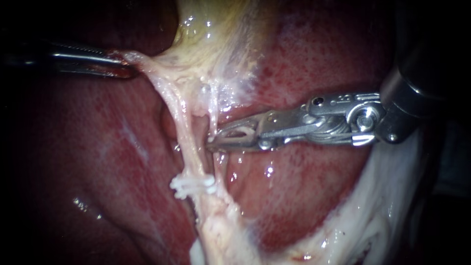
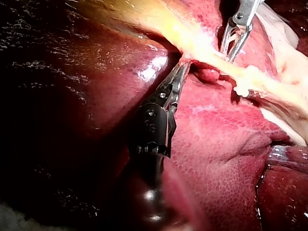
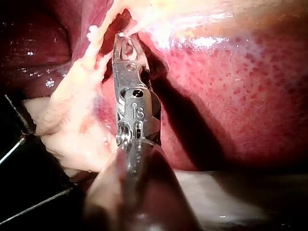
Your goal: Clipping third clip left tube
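Endoscope: your left tool (image 1: 128,71) is clenched on pale tissue (image 1: 147,66) below the gallbladder (image 1: 211,34). Your right tool (image 1: 221,140) grasps a white clip (image 1: 243,132), tips just beside the left tube (image 1: 189,132), above the set clips (image 1: 194,185).
Left wrist: same clench (image 2: 182,71).
Right wrist: tips (image 3: 127,43) meet the pale strands, liver (image 3: 240,96) beside.

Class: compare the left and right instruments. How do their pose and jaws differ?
The left instrument comes in level from the left; the right instrument slants in from the right. The left's jaws are clamped on taut tissue; the right's stand apart, holding a white clip beside the tube. Both are slim metal.
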Robot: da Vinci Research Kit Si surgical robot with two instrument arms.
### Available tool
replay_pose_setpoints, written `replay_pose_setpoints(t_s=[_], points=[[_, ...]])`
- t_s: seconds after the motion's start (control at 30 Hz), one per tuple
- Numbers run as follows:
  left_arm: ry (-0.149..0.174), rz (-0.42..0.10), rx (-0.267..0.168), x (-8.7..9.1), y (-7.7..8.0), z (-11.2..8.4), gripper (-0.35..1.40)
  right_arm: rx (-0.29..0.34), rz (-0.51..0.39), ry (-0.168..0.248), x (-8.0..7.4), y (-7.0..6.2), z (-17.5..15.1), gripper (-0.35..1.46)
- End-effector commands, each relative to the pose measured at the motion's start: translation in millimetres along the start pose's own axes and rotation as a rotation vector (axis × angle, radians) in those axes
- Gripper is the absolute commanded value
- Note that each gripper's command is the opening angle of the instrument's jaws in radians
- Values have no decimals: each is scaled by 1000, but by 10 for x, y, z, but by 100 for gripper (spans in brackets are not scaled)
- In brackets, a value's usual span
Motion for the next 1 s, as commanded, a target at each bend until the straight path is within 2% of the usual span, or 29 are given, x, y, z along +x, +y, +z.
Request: replay_pose_setpoints(t_s=[0.03,0.17,0.33,0.43,0.57,0.67,0.8,0.87,1.0], points=[[0,0,0,0,0,0,-35,0,0,0,0,0,0,2],[0,0,0,0,0,0,-35,2,1,18,-1,3,0,35],[0,0,0,0,0,0,-35,1,1,51,-6,9,-8,49],[0,0,0,0,0,0,-35,-8,0,52,-10,10,-16,50],[0,0,0,0,0,0,-35,27,12,58,-11,7,-27,50],[0,0,0,0,0,0,-35,65,37,88,-7,0,-30,50],[0,0,0,0,0,0,-35,101,54,102,2,-11,-26,50],[0,0,0,0,0,0,-35,121,76,122,6,-15,-22,50],[0,0,0,0,0,0,-35,145,100,134,11,-19,-14,50]])
